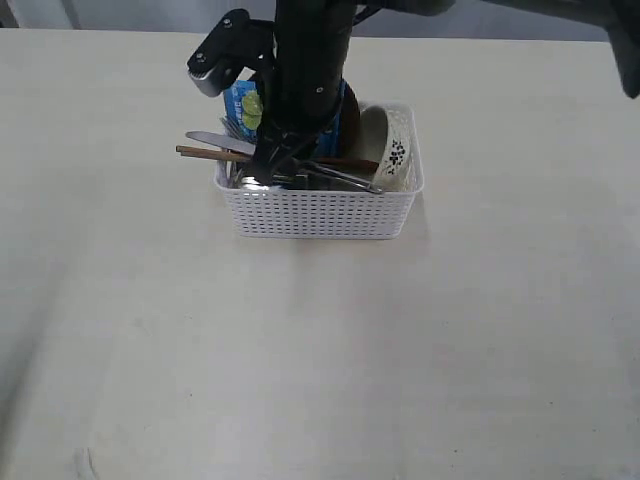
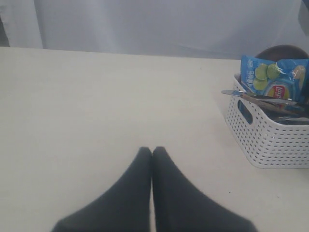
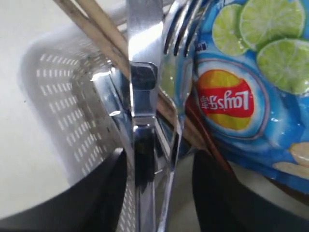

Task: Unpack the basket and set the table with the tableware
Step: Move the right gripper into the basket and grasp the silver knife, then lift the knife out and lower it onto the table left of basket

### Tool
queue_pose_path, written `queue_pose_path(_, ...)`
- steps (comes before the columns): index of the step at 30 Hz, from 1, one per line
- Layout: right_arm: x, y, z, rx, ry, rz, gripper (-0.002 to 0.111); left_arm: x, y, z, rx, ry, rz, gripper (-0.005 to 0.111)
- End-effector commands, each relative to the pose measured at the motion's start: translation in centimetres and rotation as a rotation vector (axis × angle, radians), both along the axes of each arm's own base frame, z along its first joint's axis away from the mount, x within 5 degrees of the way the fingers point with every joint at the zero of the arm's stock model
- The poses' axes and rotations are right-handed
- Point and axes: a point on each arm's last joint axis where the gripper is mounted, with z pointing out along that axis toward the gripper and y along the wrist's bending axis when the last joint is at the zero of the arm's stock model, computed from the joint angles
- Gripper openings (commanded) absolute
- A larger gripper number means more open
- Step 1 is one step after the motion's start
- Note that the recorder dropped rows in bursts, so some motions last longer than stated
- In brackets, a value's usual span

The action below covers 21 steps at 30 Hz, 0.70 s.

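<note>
The white lattice basket (image 1: 320,212) stands on the cream table (image 1: 300,350), packed with tableware. My right gripper (image 1: 272,160) reaches down into it from above. In the right wrist view this gripper (image 3: 159,159) is open, its fingers on either side of the steel knife (image 3: 144,58) and fork (image 3: 178,72), touching neither. The brown chopsticks (image 3: 91,24) cross behind the knife. The cream floral bowl (image 1: 392,150) leans at the basket's right end. The dark plate (image 2: 282,50) stands behind the chip bag. My left gripper (image 2: 152,150) is shut and empty over bare table, left of the basket (image 2: 270,140).
A blue chip bag (image 1: 243,105) stands in the back left of the basket, close to the right gripper's fingers. Knife blade (image 1: 215,140) and chopstick ends (image 1: 200,152) stick out over the basket's left rim. Bare tabletop spreads on all sides of the basket.
</note>
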Motion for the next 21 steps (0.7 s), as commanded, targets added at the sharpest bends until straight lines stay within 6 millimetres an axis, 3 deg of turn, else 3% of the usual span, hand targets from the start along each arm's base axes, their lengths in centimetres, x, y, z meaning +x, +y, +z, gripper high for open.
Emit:
queue_pose_path(1, 0.8, -0.1, -0.6, -0.008, -0.028, 0.0, 0.042, 0.0, 0.0, -0.1, 0.003, -0.003, -0.005, 0.0)
queue_pose_path(7, 1.1, 0.2, -1.4, -0.003, -0.032, 0.001, 0.038, 0.0, 0.0, -0.1, 0.003, -0.003, -0.005, 0.0)
queue_pose_path(13, 0.9, -0.1, 0.5, 0.006, -0.074, 0.006, 0.001, 0.0, 0.0, -0.1, 0.003, -0.003, -0.005, 0.0)
queue_pose_path(21, 0.1, -0.8, 4.1, 0.058, -0.121, -0.009, 0.0, 0.0, 0.0, -0.1, 0.003, -0.003, -0.005, 0.0)
